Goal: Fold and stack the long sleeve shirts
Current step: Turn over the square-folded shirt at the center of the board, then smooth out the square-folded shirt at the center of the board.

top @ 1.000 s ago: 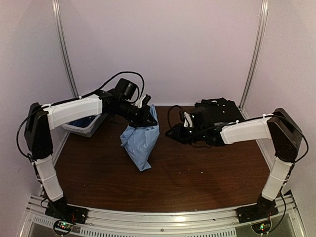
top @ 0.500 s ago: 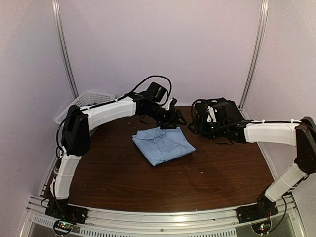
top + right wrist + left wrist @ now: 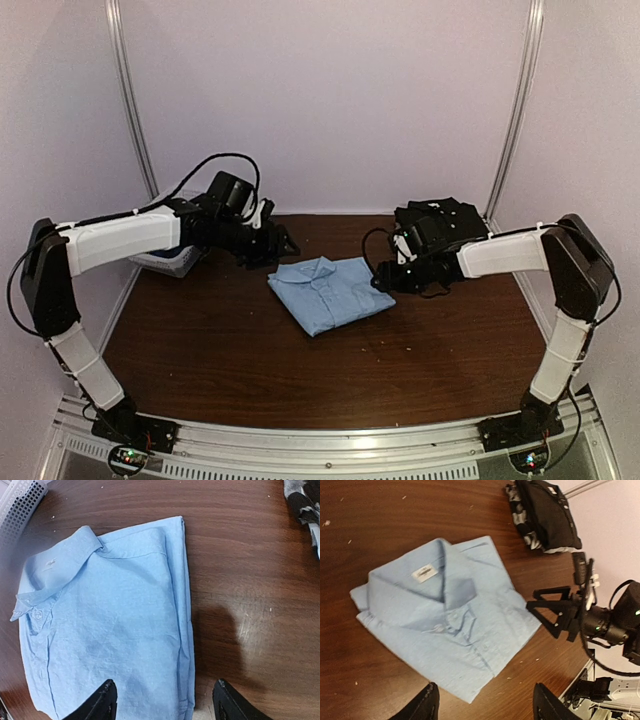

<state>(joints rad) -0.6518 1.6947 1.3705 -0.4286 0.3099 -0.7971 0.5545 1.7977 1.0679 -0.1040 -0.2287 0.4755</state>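
Observation:
A light blue long sleeve shirt [image 3: 330, 292] lies folded flat in the middle of the table, collar toward the back left [image 3: 450, 625] [image 3: 110, 630]. A stack of folded dark shirts [image 3: 440, 222] sits at the back right, black on top with a patterned one beneath [image 3: 547, 512]. My left gripper [image 3: 277, 244] hovers open just behind the blue shirt's left corner, nothing between its fingers [image 3: 485, 702]. My right gripper [image 3: 384, 277] stands open by the shirt's right edge, above the cloth and holding nothing [image 3: 164, 695].
A white mesh basket [image 3: 165, 260] stands at the back left under the left arm, its corner showing in the right wrist view [image 3: 20, 505]. The wooden table [image 3: 300, 380] has walls on three sides.
A second ago my left gripper held the blue shirt hanging. The shirt now lies flat, let go. Both grippers have opened, and the left arm has swung back to the left.

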